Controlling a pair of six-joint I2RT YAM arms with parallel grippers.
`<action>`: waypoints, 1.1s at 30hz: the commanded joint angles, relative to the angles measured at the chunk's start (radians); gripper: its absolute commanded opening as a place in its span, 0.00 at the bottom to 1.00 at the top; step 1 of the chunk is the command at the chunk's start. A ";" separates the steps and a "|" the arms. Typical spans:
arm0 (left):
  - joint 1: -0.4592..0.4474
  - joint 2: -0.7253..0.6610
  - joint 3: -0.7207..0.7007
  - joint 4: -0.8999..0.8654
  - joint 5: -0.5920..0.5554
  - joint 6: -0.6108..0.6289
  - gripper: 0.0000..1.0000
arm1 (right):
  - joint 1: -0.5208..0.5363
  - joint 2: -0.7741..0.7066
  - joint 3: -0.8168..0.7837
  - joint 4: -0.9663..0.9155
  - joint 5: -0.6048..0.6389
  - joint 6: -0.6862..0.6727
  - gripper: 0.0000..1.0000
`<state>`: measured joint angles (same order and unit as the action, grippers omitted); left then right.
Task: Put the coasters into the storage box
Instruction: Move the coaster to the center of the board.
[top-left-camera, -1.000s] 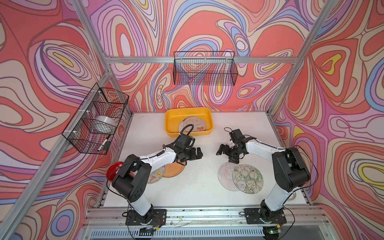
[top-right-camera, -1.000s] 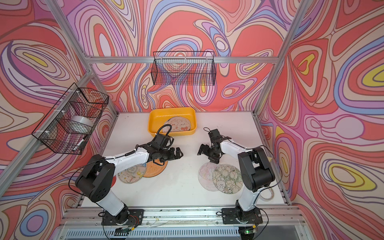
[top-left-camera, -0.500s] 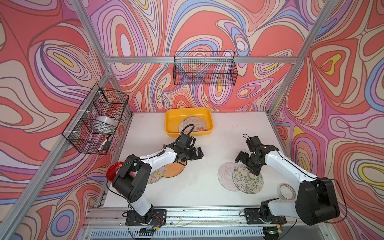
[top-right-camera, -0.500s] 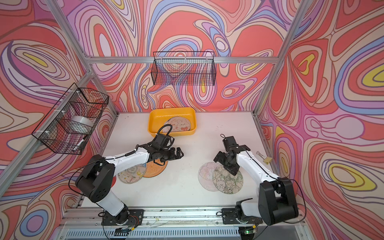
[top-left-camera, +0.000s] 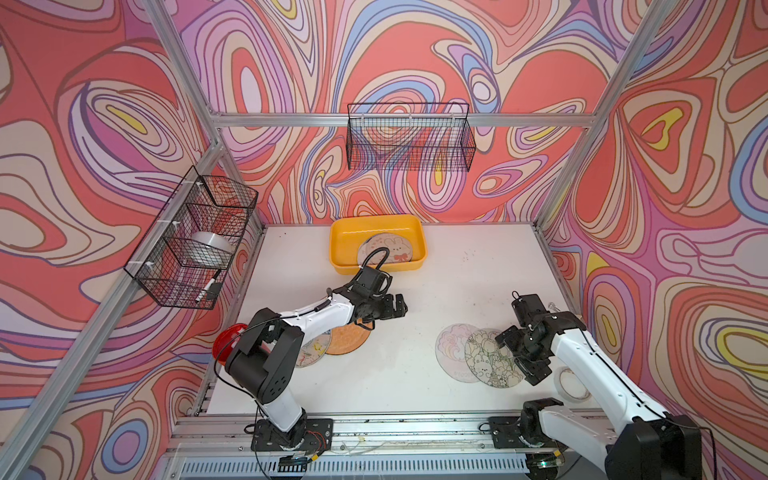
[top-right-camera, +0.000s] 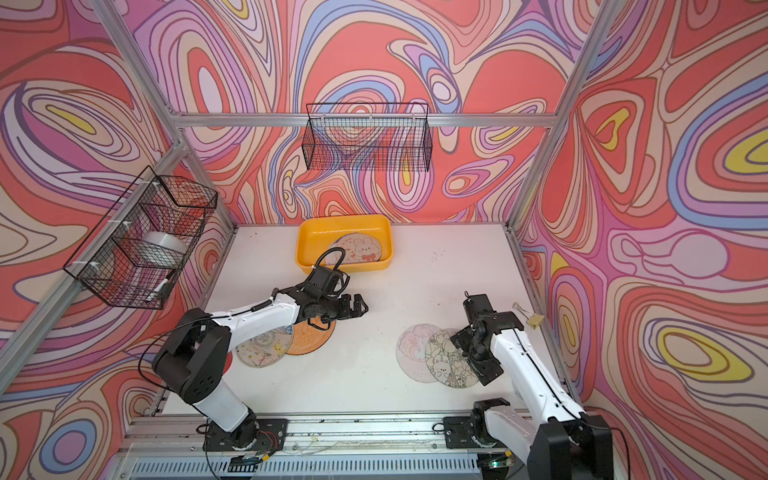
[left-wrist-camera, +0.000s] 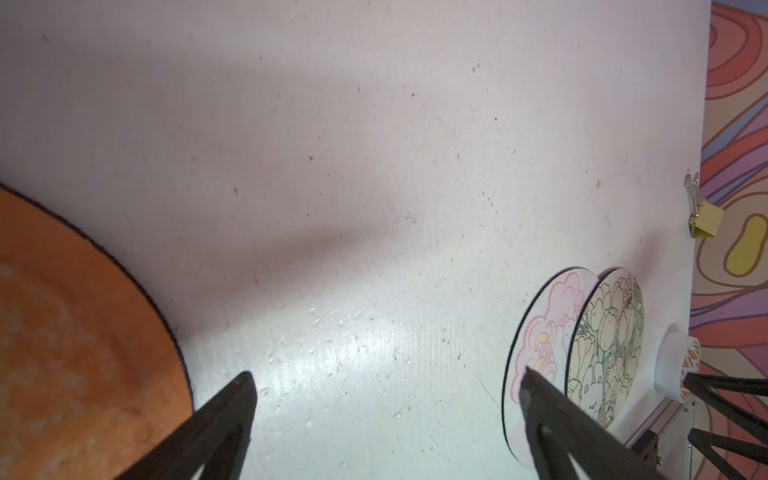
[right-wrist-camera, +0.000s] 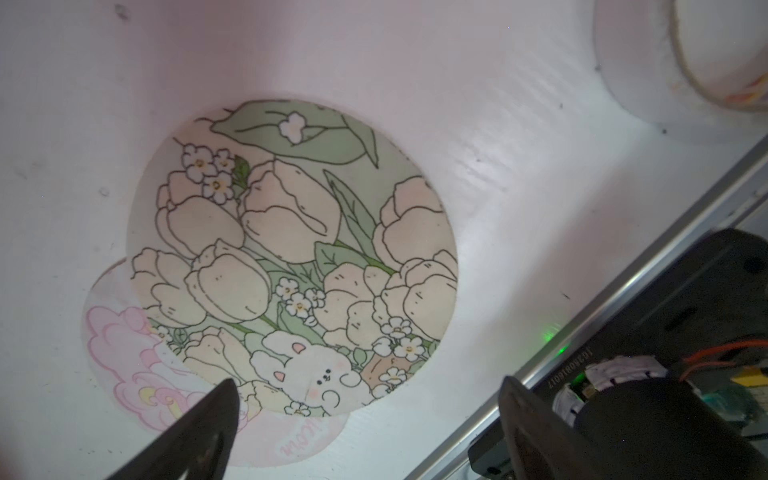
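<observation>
The yellow storage box (top-left-camera: 343, 237) sits at the back of the table with a bunny-print coaster (top-left-camera: 390, 249) inside. My left gripper (top-left-camera: 399, 306) hangs open and empty mid-table, just past the plain orange coaster (top-left-camera: 347, 338) (left-wrist-camera: 62, 332). A cream printed coaster (top-left-camera: 313, 353) lies partly under that arm. At the front right, a tulip-print coaster (top-left-camera: 488, 365) (right-wrist-camera: 291, 249) overlaps a pink cloud coaster (top-left-camera: 451, 351) (right-wrist-camera: 124, 353). My right gripper (top-left-camera: 518, 356) (right-wrist-camera: 370, 386) hovers open over the tulip coaster's right edge, holding nothing.
A tape ring (top-left-camera: 573, 384) lies right of the right gripper, and a binder clip (top-right-camera: 534, 322) sits near the right wall. A red pot (top-left-camera: 226, 343) stands at the left edge. Black wire baskets hang on the back wall (top-left-camera: 409, 141) and left wall (top-left-camera: 191, 241).
The right arm swung from the table's middle out to the front right and now sits over the tulip coaster. The left arm has stayed put. Both grippers remained open.
</observation>
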<state>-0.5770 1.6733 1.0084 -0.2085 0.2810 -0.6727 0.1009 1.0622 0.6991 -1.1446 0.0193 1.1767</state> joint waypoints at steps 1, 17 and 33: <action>-0.003 0.023 0.030 -0.018 0.006 0.020 1.00 | -0.006 -0.003 -0.056 0.026 0.015 0.083 0.98; -0.003 0.019 0.030 -0.029 -0.005 0.028 1.00 | -0.007 -0.168 -0.286 0.332 -0.055 0.212 0.99; -0.003 0.006 0.030 -0.040 -0.017 0.028 1.00 | -0.008 0.085 -0.216 0.665 -0.082 0.092 0.98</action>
<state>-0.5770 1.6848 1.0210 -0.2279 0.2794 -0.6472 0.0975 1.0767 0.4854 -0.5945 -0.0673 1.3216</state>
